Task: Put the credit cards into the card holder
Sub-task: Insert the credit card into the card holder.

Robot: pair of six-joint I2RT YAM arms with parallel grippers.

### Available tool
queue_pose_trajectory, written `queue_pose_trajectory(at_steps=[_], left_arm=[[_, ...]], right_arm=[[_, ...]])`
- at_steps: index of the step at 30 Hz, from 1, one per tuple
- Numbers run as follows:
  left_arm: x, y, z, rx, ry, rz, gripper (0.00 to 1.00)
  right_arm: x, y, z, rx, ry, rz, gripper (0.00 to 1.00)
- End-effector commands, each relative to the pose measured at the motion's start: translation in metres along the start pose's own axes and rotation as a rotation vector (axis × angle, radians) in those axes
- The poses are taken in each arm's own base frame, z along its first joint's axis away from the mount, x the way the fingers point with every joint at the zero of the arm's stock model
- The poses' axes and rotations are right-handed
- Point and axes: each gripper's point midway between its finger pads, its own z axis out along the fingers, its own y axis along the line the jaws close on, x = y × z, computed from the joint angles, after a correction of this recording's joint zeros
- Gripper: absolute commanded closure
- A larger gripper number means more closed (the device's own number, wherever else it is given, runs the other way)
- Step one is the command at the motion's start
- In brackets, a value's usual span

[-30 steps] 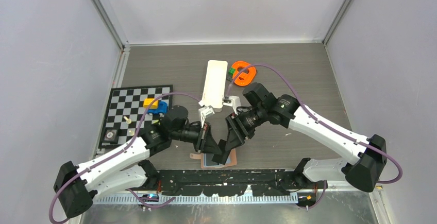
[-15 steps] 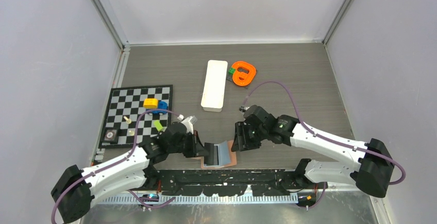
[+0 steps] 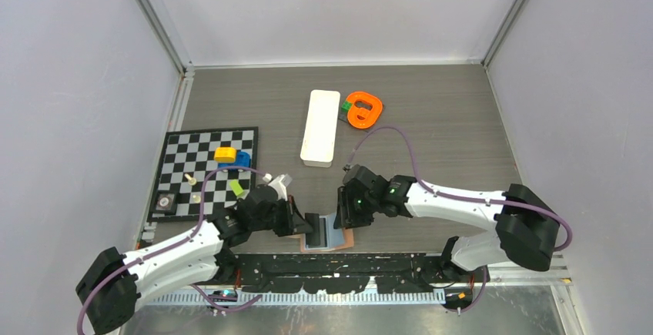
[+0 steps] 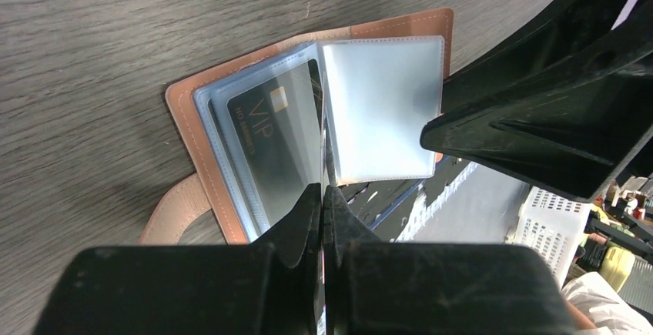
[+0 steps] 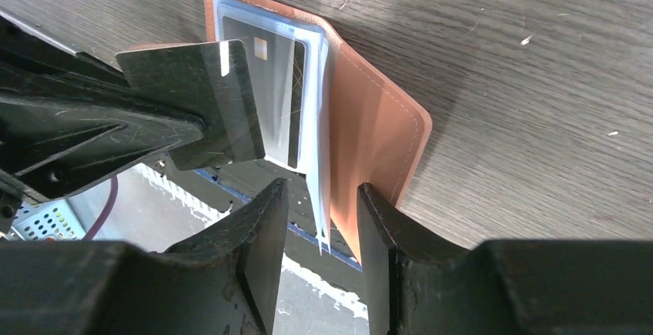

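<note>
The tan card holder lies open at the table's near edge, its clear sleeves fanned up. A dark VIP card sits in one sleeve. My left gripper is shut on a dark credit card, held edge-on over the holder's middle; in the top view it is at the holder's left side. My right gripper is open, its jaws either side of the pale sleeves and the tan right cover; in the top view it is just above the holder.
A long white tray lies mid-table with an orange ring-shaped piece and a small green block beside it. A checkerboard with yellow and blue blocks lies at the left. A black rail runs along the near edge.
Both arms came down to the holder over the last second. Since half a second ago my right gripper slid left onto the holder's right flap; my left gripper barely moved.
</note>
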Motion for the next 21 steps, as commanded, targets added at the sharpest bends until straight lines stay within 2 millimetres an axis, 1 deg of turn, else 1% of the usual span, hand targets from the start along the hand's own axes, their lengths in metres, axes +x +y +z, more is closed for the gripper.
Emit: queue_pose_trajectory(at_steps=[1,3,5,8,11,15,21], left_arm=[[-0.008,-0.011,0.001,0.053,-0.038,0.003,1.00],[-0.008,-0.012,0.003,0.063,-0.034,0.002,1.00],[-0.007,-0.014,0.004,0.074,-0.026,0.004,1.00],[-0.003,-0.014,0.007,0.077,-0.002,-0.001,1.00],[-0.003,-0.018,0.010,0.100,0.000,-0.004,1.00],[-0.002,-0.022,0.014,0.132,0.012,-0.017,1.00],[0.003,-0.022,0.022,0.150,0.045,-0.047,1.00]], right_arm=[[-0.011,0.017,0.004,-0.034,-0.047,-0.001,0.58],[-0.008,0.014,0.008,-0.020,-0.034,0.008,0.62],[-0.003,0.006,0.013,0.009,-0.022,0.021,0.68],[0.002,-0.011,0.017,0.087,-0.011,0.045,0.82],[0.006,-0.026,0.020,0.146,-0.004,0.068,0.89],[0.012,-0.043,0.024,0.217,0.003,0.089,0.96],[0.019,-0.057,0.029,0.269,0.025,0.106,0.99]])
